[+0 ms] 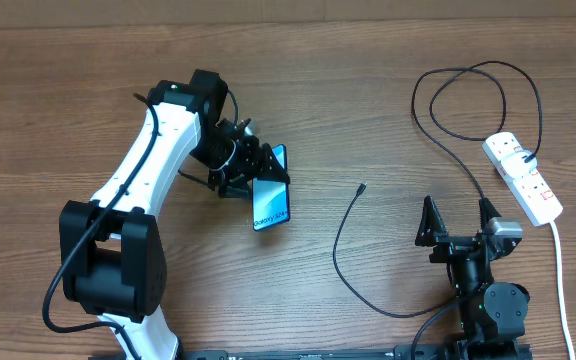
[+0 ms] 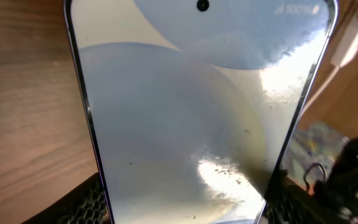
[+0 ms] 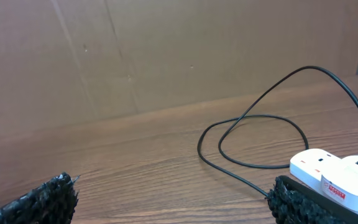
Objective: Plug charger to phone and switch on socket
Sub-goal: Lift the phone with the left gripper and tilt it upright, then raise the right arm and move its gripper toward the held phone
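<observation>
Filling the left wrist view: slim rectangular smartphone (image 2: 191, 124), light blue-teal screen, black edge, clamped by the left end effector (image 1: 264, 170) over the left-centre of the brown wooden table (image 1: 368, 80). Lifted or resting? Hard to call from above. Next, the long thin black charger cable (image 1: 336, 245), its plug tip (image 1: 362, 187) lying free mid-table, well apart from the phone. Right end effector (image 1: 458, 222) gapes wide, empty. Far right, the white elongated power strip (image 1: 524, 178), white plug with black cable (image 1: 534, 157) in it.
</observation>
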You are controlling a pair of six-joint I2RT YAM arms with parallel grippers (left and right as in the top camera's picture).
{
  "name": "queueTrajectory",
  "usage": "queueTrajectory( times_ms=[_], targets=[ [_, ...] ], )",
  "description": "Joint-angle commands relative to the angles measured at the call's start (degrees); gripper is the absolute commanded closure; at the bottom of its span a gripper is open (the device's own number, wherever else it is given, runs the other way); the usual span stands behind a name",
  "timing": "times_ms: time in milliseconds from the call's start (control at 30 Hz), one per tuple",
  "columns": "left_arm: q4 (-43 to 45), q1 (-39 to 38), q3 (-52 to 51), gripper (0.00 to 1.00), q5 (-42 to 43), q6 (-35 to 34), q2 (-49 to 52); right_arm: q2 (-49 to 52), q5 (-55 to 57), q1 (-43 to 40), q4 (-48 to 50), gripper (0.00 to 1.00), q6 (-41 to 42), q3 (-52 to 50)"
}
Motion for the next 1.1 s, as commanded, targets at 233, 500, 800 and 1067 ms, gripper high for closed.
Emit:
queueTrajectory(
  times_ms=[233, 500, 800, 1067],
  targets=[
    [4.74, -0.28, 1.9, 0.5, -9.73, -5.6, 0.07, -0.48, -0.04, 0.17, 0.31, 0.0, -0.26, -0.59],
    [5.05, -0.26, 1.9, 0.49, -13.88, -6.27, 0.07, -0.48, -1.46, 0.2, 0.28, 0.0, 0.26, -0.59],
    [7.69, -0.31, 1.9, 0.49, -13.88, -8.81, 0.07, -0.48, -28.33, 0.24, 1.6, 0.0, 26.23, -0.59],
    [7.72, -0.35, 1.9, 0.49, -13.88, -8.79, 0.07, -0.48, -39.26, 0.24, 1.64, 0.0, 33.48, -0.59]
  ],
)
